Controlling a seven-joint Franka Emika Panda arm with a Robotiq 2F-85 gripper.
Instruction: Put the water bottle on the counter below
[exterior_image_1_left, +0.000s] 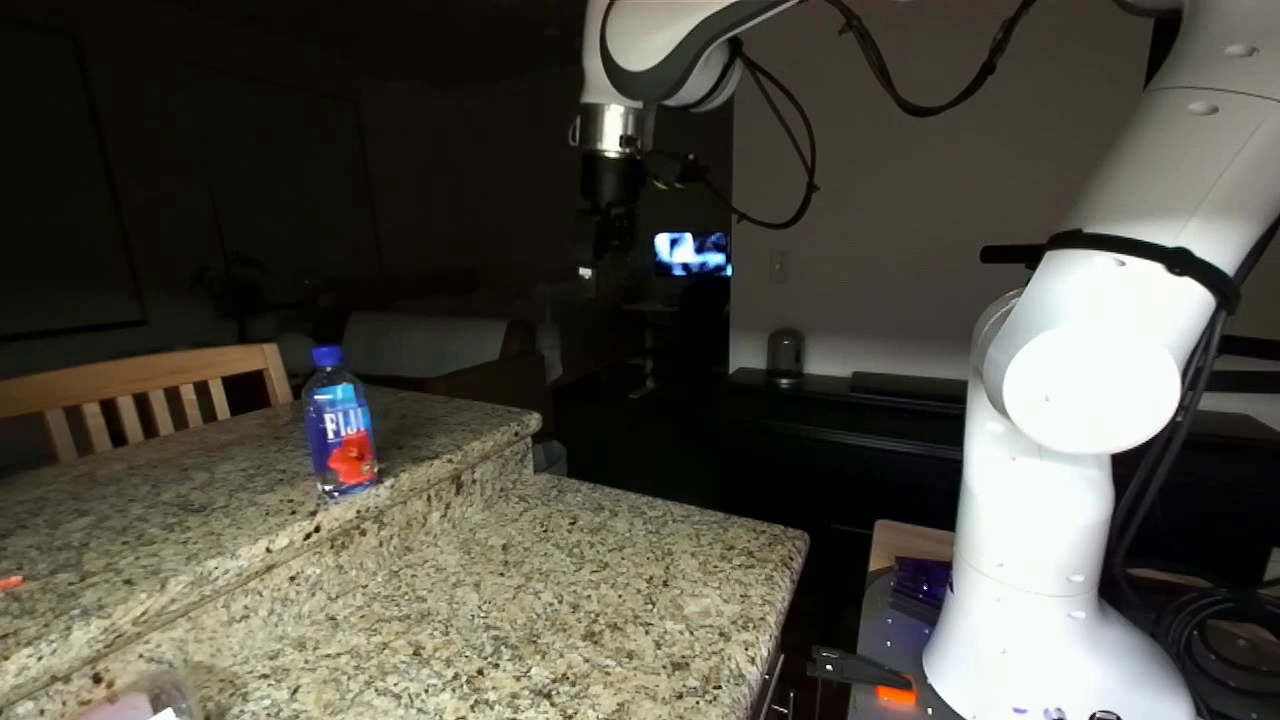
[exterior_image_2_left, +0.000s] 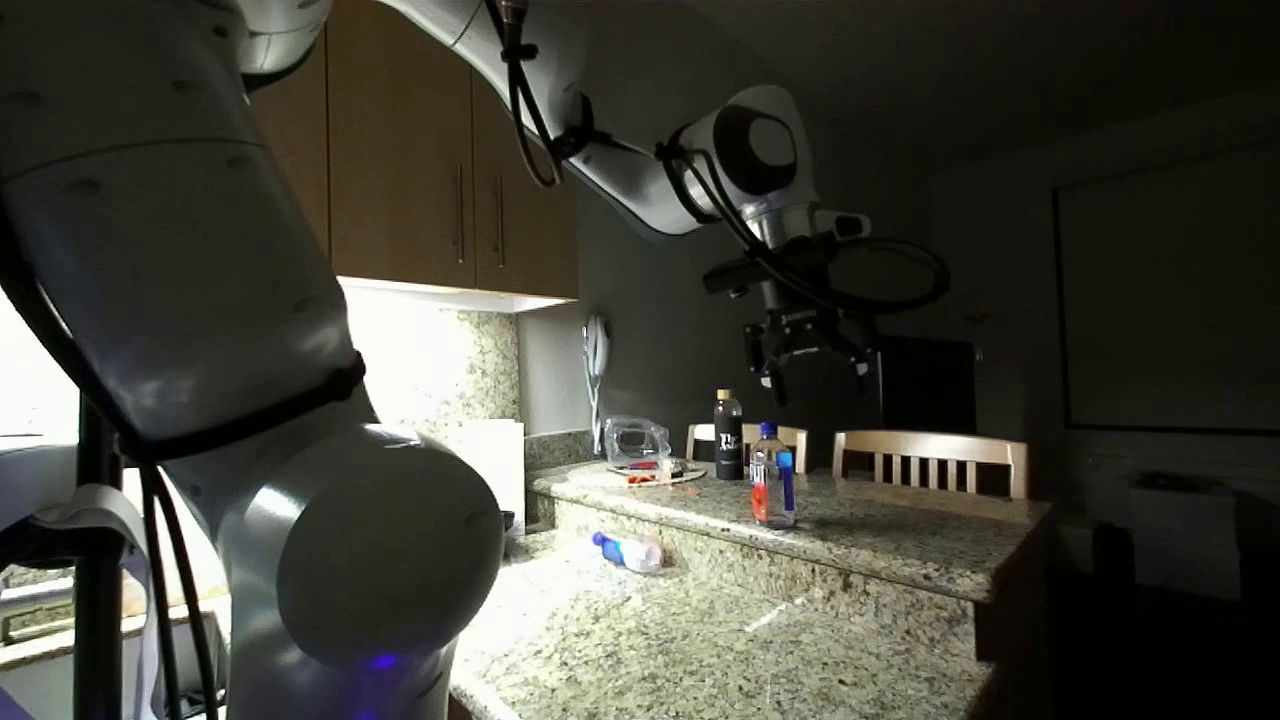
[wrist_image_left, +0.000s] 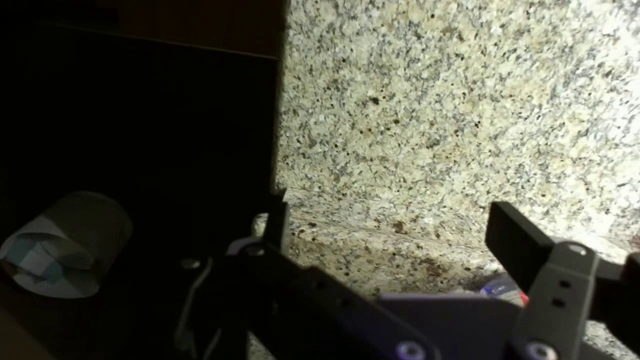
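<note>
The water bottle (exterior_image_1_left: 340, 430), clear with a blue cap and a blue and red label, stands upright near the edge of the raised granite ledge. It also shows upright in an exterior view (exterior_image_2_left: 772, 485). In the wrist view only a small blue and red part of it (wrist_image_left: 499, 288) shows beside a finger; the rest is hidden. The counter below (exterior_image_1_left: 560, 590) is the broad lower granite slab, also seen in an exterior view (exterior_image_2_left: 720, 650) and the wrist view (wrist_image_left: 425, 100). My gripper (exterior_image_2_left: 818, 378) is open and empty, above the lower slab and apart from the bottle; its fingers (wrist_image_left: 390, 220) are spread wide.
The raised ledge (exterior_image_1_left: 180, 520) borders the lower slab. A similar bottle (exterior_image_2_left: 632, 553) lies on its side on the lower slab. A dark bottle (exterior_image_2_left: 728, 445) and a clear plastic container (exterior_image_2_left: 637, 440) stand on the ledge. Wooden chairs (exterior_image_2_left: 930, 445) are behind it.
</note>
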